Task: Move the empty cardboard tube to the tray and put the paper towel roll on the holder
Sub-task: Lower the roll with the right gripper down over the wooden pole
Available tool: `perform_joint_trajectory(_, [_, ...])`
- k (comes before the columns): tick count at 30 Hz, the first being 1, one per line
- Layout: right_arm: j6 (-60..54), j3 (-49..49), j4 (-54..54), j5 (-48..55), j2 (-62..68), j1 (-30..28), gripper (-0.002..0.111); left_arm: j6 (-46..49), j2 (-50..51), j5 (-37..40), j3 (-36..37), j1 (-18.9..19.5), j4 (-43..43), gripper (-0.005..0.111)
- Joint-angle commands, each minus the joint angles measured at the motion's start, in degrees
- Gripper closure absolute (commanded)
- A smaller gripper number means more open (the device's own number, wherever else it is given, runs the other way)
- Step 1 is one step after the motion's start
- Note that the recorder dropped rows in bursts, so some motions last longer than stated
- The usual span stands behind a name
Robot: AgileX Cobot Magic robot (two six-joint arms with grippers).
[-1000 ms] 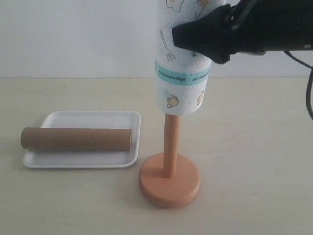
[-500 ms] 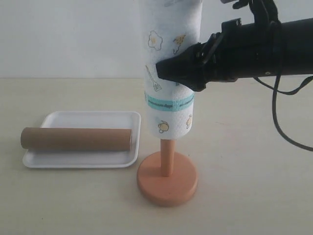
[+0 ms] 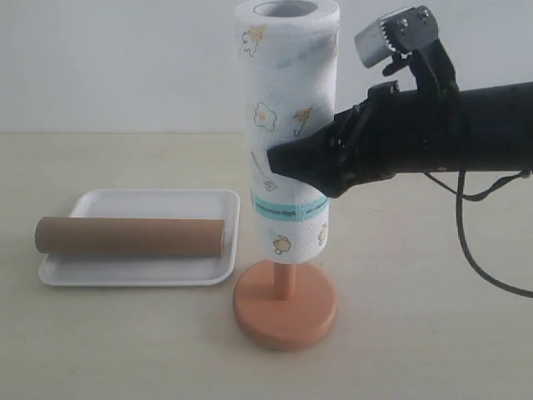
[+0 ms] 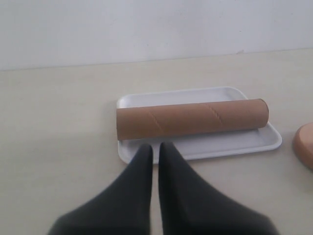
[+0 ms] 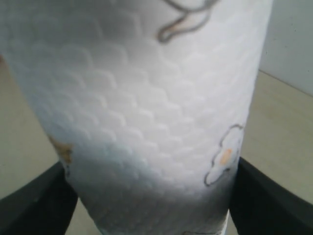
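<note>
The white printed paper towel roll (image 3: 287,108) stands upright around the dowel of the wooden holder (image 3: 285,310). Its lower end hangs a little above the round base, with a short stretch of dowel (image 3: 285,282) showing. My right gripper (image 3: 287,160) is shut on the roll at mid height; in the right wrist view the roll (image 5: 146,98) fills the space between the black fingers (image 5: 271,200). The brown cardboard tube (image 3: 129,237) lies lengthwise in the white foam tray (image 3: 141,204). My left gripper (image 4: 156,149) is shut and empty, held well above the table and back from the tray.
The pale tabletop runs back to a white wall. The holder's base (image 4: 305,149) shows at the edge of the left wrist view, beside the tray. A black cable (image 3: 466,242) hangs from the right arm.
The right gripper has come down and leftward with the roll, sliding it further down the dowel. The holder's base has shifted slightly left. Tube and tray have not moved.
</note>
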Motion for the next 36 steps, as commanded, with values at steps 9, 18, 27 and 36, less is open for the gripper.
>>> perform_joint_trajectory(9, [-5.8,2.2,3.2,0.2,1.7,0.1,0.109,-0.4,-0.1,0.0,0.2,0.1,0.1,0.103])
perform_joint_trajectory(18, [-6.4,2.2,3.2,0.7,4.2,0.1,0.064,-0.4,-0.1,0.0,0.2,0.1,0.1,0.103])
perform_joint_trajectory(27, [-5.1,2.1,3.2,0.7,4.2,0.1,0.028,-0.4,-0.1,0.0,0.2,0.1,0.1,0.103])
perform_joint_trajectory(36, [-3.5,2.0,3.2,-1.1,3.0,0.1,0.019,-0.4,-0.1,0.0,0.2,0.1,0.1,0.103])
